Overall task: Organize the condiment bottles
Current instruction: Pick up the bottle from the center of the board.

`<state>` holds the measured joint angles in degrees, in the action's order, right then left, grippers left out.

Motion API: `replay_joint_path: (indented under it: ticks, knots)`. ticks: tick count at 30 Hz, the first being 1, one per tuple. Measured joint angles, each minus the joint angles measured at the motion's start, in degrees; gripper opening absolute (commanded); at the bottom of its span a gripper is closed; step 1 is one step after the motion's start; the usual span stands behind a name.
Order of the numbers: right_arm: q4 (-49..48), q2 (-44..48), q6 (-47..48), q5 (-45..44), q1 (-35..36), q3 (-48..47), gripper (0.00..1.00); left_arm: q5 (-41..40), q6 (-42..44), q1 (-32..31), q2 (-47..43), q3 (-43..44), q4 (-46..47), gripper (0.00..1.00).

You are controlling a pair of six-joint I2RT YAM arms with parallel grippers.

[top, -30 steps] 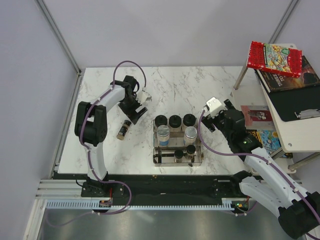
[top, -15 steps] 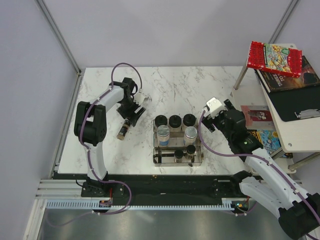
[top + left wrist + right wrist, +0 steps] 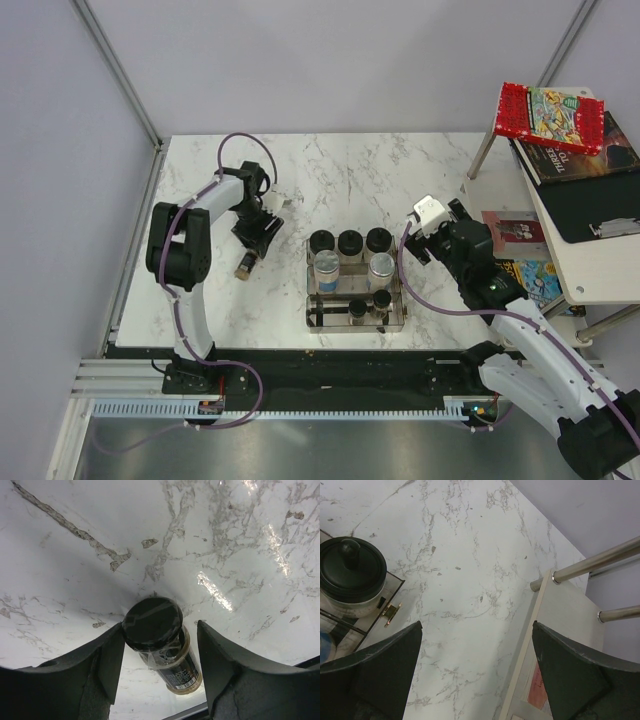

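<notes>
- left gripper: down low over the marble, matte black fingers straddling the cap end of the slim brown spice bottle. One finger sits at the cap's rim, and a strip of table shows between the cap and the other finger. Jaws parted, not clamped.
- this bottle lies on its side on the table, left of the rack and apart from it. It has a round glossy black cap, a clear cylindrical body with brown fill, and a small printed label with a barcode near the base.
- table: white marble with grey veining, polished, showing bright glare streaks.
- rack: clear walls, black bars, three rows, near the table's centre.
- far row: 3 wide black-lidded jars, side by side. The right wrist view shows a knob on one lid.
- middle row: 2 silver-capped bottles, one at each end of the row. The left one shows blue on its label.
- near row: 2 slim dark-capped bottles, upright, in the right half.
- count: 8 bottles, 7 in the rack and 1 out on the marble.
- right gripper: jaws spread wide with nothing between them, above bare marble just right of the rack's far right corner. That corner carries a brass-coloured clasp.
</notes>
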<state>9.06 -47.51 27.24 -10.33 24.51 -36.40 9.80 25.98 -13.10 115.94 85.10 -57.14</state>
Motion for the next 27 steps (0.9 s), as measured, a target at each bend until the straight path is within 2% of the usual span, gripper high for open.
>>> replay_joint_path:
  ticks: [20,27]
  knots:
    - [0.7,0.1,0.0,0.2,0.0,0.0,0.98,1.4,-0.5,0.0,3.7,3.9,-1.5,0.59]
    - [0.9,0.1,0.0,0.2,0.0,0.0,0.98,1.4,-0.6,0.0,4.2,4.6,-1.7,0.52]
